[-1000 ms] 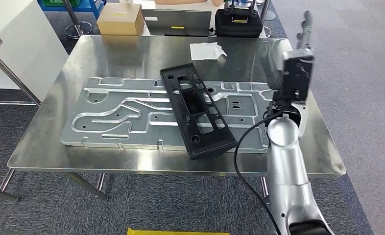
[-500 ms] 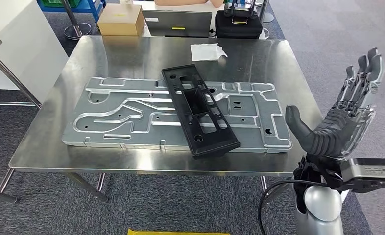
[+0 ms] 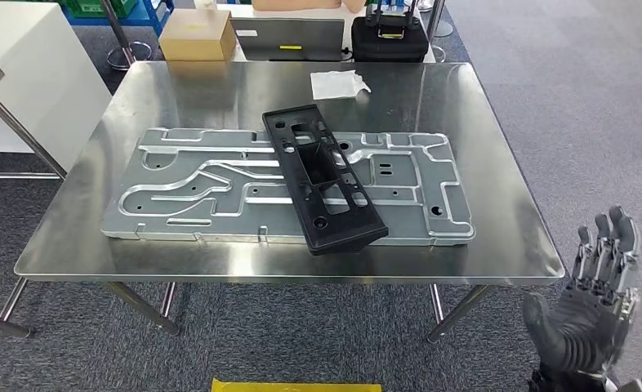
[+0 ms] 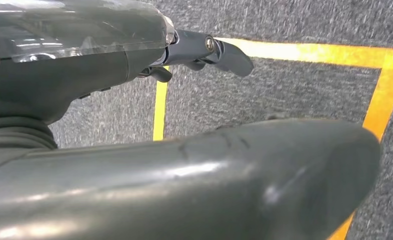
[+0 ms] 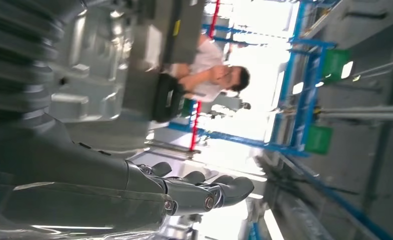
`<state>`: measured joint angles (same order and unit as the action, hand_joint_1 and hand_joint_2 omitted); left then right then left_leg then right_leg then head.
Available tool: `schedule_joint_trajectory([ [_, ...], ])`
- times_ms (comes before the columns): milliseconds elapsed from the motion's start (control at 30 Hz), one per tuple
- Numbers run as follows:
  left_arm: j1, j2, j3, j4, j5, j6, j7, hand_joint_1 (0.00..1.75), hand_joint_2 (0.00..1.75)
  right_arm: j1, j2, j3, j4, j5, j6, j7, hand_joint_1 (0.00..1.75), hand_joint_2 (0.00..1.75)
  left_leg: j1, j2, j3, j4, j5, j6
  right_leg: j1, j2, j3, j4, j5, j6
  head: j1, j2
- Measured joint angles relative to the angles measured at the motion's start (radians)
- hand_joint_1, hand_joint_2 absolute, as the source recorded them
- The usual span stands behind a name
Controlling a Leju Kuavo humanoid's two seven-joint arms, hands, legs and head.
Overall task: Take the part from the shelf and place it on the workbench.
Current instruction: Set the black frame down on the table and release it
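Observation:
The black plastic part, a long frame with cut-outs, lies slantwise on the large silver pressed metal panel on the steel workbench. My right hand is raised at the right, beyond the bench's near right corner, fingers spread and upright, holding nothing. In the right wrist view the right hand has its fingers extended with nothing in them. The left wrist view has my left hand hanging over grey carpet, thumb and fingers apart, nothing held.
A white cloth lies at the bench's far edge. Behind the bench stand a cardboard box, a grey case and a black bag. A white cabinet stands left. Yellow floor tape runs under the left hand. A person sits beyond.
My right arm has drawn back from above the bench's right side to beyond its near right corner, hand staying open. The part lies where it was; the view has shifted slightly.

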<state>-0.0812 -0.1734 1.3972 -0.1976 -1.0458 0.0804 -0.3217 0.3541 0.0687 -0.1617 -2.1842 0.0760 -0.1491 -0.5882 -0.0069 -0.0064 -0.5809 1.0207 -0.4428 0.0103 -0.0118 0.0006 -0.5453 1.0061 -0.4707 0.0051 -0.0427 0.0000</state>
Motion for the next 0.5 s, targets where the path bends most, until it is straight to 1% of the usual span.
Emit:
schedule_joint_trajectory([
  [33,0.001,-0.001,0.003,0.000,0.001,0.001,0.000,0.00,0.00,0.012,0.017,-0.022,0.000,-0.002,0.018,0.001,0.00,0.00,0.000,0.000,-0.009,0.018,-0.021,-0.006,-0.003,-0.001,-0.007,-0.004,0.008,-0.008,0.000,0.000],
  [67,0.001,-0.001,0.005,0.000,0.001,0.001,0.000,0.00,0.00,0.023,0.031,-0.039,-0.001,-0.002,0.029,0.001,0.00,0.00,0.002,0.001,-0.023,0.054,-0.058,-0.011,-0.007,-0.002,-0.015,-0.007,0.018,-0.015,0.000,0.000],
  [133,0.001,-0.002,0.007,0.000,0.001,0.001,-0.001,0.00,0.00,0.038,0.055,-0.063,-0.001,0.000,0.044,0.002,0.00,0.00,0.007,0.001,-0.058,0.174,-0.153,-0.019,-0.006,-0.003,-0.038,-0.007,0.034,-0.021,0.000,0.000],
  [167,0.001,-0.002,0.007,0.000,0.001,0.001,-0.001,0.00,0.00,0.044,0.064,-0.072,-0.001,0.002,0.048,0.003,0.00,0.00,0.010,0.001,-0.070,0.232,-0.184,-0.022,-0.006,-0.003,-0.050,-0.006,0.043,-0.020,0.000,0.000],
  [200,0.000,-0.002,0.008,0.000,0.002,0.001,-0.001,0.00,0.00,0.049,0.073,-0.079,-0.001,0.004,0.051,0.003,0.00,0.00,0.012,0.001,-0.070,0.267,-0.193,-0.025,-0.006,-0.003,-0.062,-0.005,0.051,-0.019,0.000,0.000],
  [233,0.000,-0.002,0.008,0.000,0.002,0.002,-0.001,0.00,0.00,0.053,0.080,-0.086,-0.001,0.006,0.053,0.004,0.00,0.00,0.015,0.001,-0.052,0.267,-0.179,-0.028,-0.006,-0.004,-0.074,-0.004,0.060,-0.017,0.000,0.000],
  [267,0.000,-0.002,0.009,0.000,0.002,0.002,-0.001,0.00,0.00,0.056,0.087,-0.092,-0.001,0.008,0.055,0.004,0.00,0.00,0.017,0.001,-0.017,0.231,-0.150,-0.029,-0.006,-0.003,-0.086,-0.002,0.069,-0.013,0.000,0.000],
  [300,-0.001,-0.002,0.009,0.000,0.002,0.002,-0.001,0.00,0.00,0.058,0.092,-0.098,-0.001,0.009,0.056,0.004,0.00,0.00,0.019,0.001,0.035,0.164,-0.121,-0.030,-0.007,-0.003,-0.097,0.001,0.077,-0.009,0.000,0.000],
  [333,-0.004,-0.003,0.009,0.000,0.002,0.002,-0.001,0.00,0.00,0.061,0.097,-0.103,-0.001,0.011,0.056,0.004,0.00,0.00,0.020,0.001,0.091,0.081,-0.110,-0.030,-0.007,-0.002,-0.107,0.005,0.085,-0.004,0.000,0.000],
  [367,-0.005,-0.003,0.010,0.000,0.002,0.001,-0.002,0.00,0.00,0.063,0.101,-0.107,-0.002,0.013,0.057,0.006,0.00,0.00,0.018,0.000,0.130,0.019,-0.106,-0.025,-0.006,-0.002,-0.111,0.007,0.093,0.003,0.000,0.000],
  [400,-0.007,-0.004,0.010,0.000,0.002,0.001,-0.002,0.00,0.00,0.064,0.105,-0.111,-0.002,0.015,0.058,0.007,0.00,0.00,0.015,-0.001,0.155,-0.024,-0.111,-0.020,-0.006,-0.002,-0.113,0.009,0.100,0.010,0.000,0.000],
  [433,-0.007,-0.004,0.011,0.000,0.002,0.001,-0.002,0.00,0.00,0.065,0.109,-0.115,-0.002,0.020,0.059,0.010,0.00,0.00,0.012,-0.003,0.162,-0.041,-0.116,-0.013,-0.005,-0.002,-0.112,0.008,0.108,0.016,0.000,0.000],
  [500,-0.007,-0.005,0.013,0.000,0.002,0.001,-0.003,0.00,0.00,0.066,0.117,-0.123,-0.002,0.033,0.064,0.015,0.00,0.00,0.010,-0.002,0.151,-0.040,-0.102,0.003,-0.009,-0.001,-0.110,0.004,0.119,0.030,0.000,0.000],
])
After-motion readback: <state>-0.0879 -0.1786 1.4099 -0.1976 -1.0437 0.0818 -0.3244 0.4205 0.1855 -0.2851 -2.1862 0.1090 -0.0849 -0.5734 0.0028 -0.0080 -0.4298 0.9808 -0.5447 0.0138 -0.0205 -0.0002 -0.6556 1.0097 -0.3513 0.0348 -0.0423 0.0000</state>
